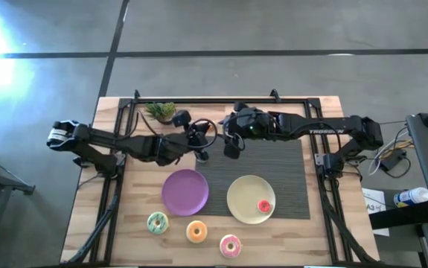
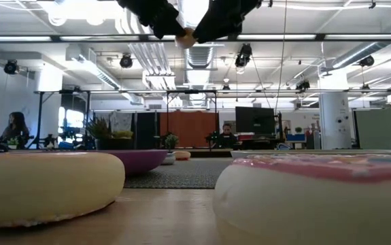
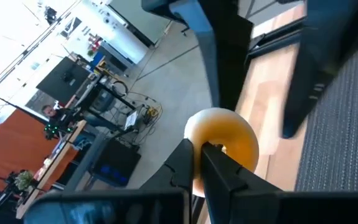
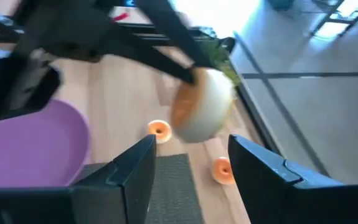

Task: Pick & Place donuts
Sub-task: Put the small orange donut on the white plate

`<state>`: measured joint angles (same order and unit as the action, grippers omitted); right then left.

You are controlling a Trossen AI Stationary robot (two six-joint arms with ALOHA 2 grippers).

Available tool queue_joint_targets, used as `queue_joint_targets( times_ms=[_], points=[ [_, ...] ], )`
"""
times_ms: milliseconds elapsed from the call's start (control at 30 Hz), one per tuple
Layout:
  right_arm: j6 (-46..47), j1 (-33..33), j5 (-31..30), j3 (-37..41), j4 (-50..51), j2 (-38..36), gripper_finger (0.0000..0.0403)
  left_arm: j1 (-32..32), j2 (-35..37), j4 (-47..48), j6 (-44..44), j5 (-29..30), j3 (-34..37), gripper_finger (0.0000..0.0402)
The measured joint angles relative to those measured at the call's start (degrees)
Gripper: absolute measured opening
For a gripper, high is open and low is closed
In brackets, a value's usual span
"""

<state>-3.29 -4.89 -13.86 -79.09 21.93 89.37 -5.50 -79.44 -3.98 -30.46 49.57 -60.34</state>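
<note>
left gripper (image 3: 198, 163): raised over the far middle of the table, above the far left corner of the dark mat (image 1: 288, 160); fingers pinching the rim of a small orange donut (image 3: 223, 142)
held donut: off the table, clamped at its edge, hanging between my two grippers; shows pale side and orange icing in my right wrist view (image 4: 202, 106)
right gripper (image 4: 191, 162): just right of the left one, over the far edge of the mat; fingers spread apart, nothing between them; the held donut sits just ahead of the gap
red donut (image 1: 264, 206): small; lies on the yellow plate (image 1: 242, 195), toward its near right edge
purple plate (image 1: 184, 191): left of the yellow one, near left corner of the mat; nothing on it
green donut (image 1: 157, 222): on bare wood, near side, below the purple plate's left edge
larger orange donut (image 1: 196, 231): on wood, right of the green one
pink donut (image 1: 231, 245): on wood, nearest the table's near edge, right of the orange one
two small donuts on wood: seen from my right wrist (image 4: 159, 129); orange icing, well apart from each other
potted plant (image 1: 161, 111): far left part of the table, just left of my left gripper
</note>
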Motion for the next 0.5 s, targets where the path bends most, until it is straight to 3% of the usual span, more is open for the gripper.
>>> queue_joint_targets(
  times_ms=[500],
  points=[
    [6.57,-0.48,0.97,-0.02,-3.28,1.24,0.0204,-0.96,0.04,-1.63,2.1,-3.28,0.24,0.0]
  ],
)
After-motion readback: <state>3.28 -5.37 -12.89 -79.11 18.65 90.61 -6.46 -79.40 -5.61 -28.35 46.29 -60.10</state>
